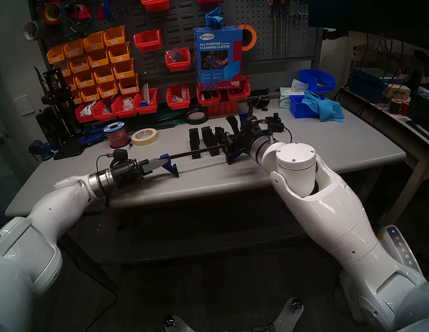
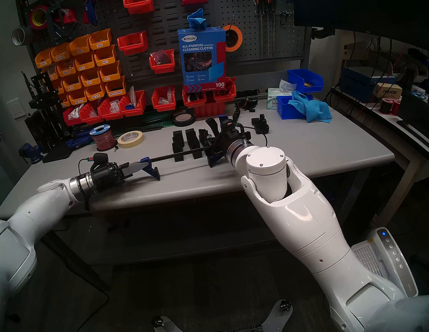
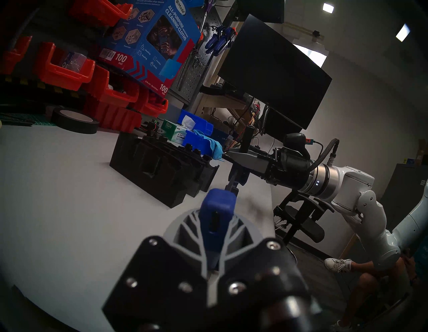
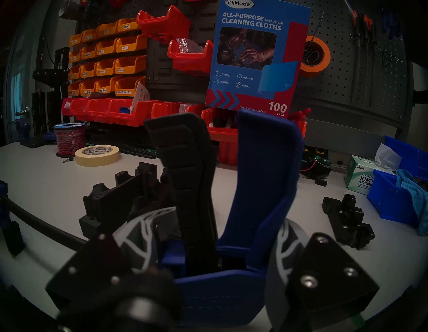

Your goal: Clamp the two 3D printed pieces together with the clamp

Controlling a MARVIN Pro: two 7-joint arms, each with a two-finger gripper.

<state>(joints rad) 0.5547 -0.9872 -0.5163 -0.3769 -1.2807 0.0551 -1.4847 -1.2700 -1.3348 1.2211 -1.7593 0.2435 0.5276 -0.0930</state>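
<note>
The clamp (image 1: 200,151) is held level just above the table, its thin black bar running left to right. My left gripper (image 1: 160,161) is shut on the clamp's blue end jaw (image 3: 216,215). My right gripper (image 1: 234,145) is shut on the clamp's handle end, where the black trigger (image 4: 185,176) and blue grip (image 4: 266,176) stick up between its fingers. The two 3D printed pieces (image 1: 194,140) (image 1: 208,137) stand upright side by side just behind the bar, between the clamp's two jaws. Both jaws point down toward the table top, in front of the pieces.
A third black printed block (image 1: 220,134) stands right of the pair. A low notched black part (image 4: 347,220) lies further right. Masking tape (image 1: 145,136), a wire spool (image 1: 117,134), black tape (image 1: 197,118), blue bins (image 1: 307,107) and a cloth (image 1: 326,109) line the back.
</note>
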